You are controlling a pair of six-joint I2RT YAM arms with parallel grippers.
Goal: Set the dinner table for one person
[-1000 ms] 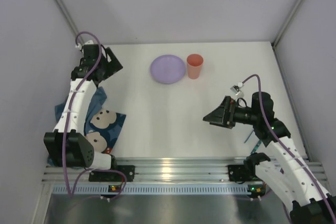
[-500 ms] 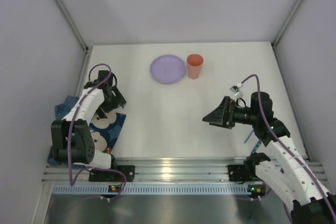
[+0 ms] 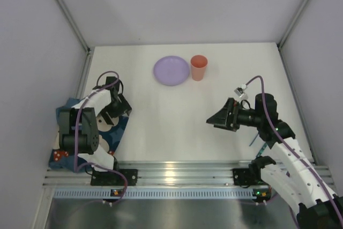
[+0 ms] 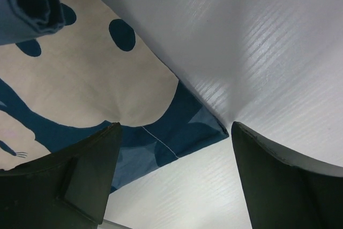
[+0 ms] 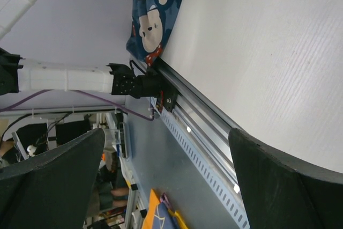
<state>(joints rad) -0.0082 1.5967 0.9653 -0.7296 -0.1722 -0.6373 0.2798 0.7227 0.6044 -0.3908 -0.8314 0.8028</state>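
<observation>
The left gripper (image 3: 119, 112) hangs over the bear-print mat (image 3: 65, 105) at the dinner table's (image 3: 177, 116) left edge, and the right gripper (image 3: 214, 120) hovers toward the near right corner. A purple plate (image 3: 171, 71) and an orange cup (image 3: 199, 67) stand by the far edge.

On the left wrist camera, the left gripper's (image 4: 174, 128) jaws are spread wide and empty above the mat's (image 4: 80, 89) corner.

On the right wrist camera, the right gripper (image 5: 166, 132) is likewise wide apart and empty above bare table (image 5: 257, 36).

The plate (image 3: 171, 71) and the cup (image 3: 199, 67) sit at the back of the counter (image 3: 177, 127), the cup just right of the plate. The mat (image 4: 80, 89) lies at the front left. The left hand (image 3: 115, 113) is over the mat's corner. The right hand (image 3: 210, 120) is on the right side, well apart from all of them.
</observation>
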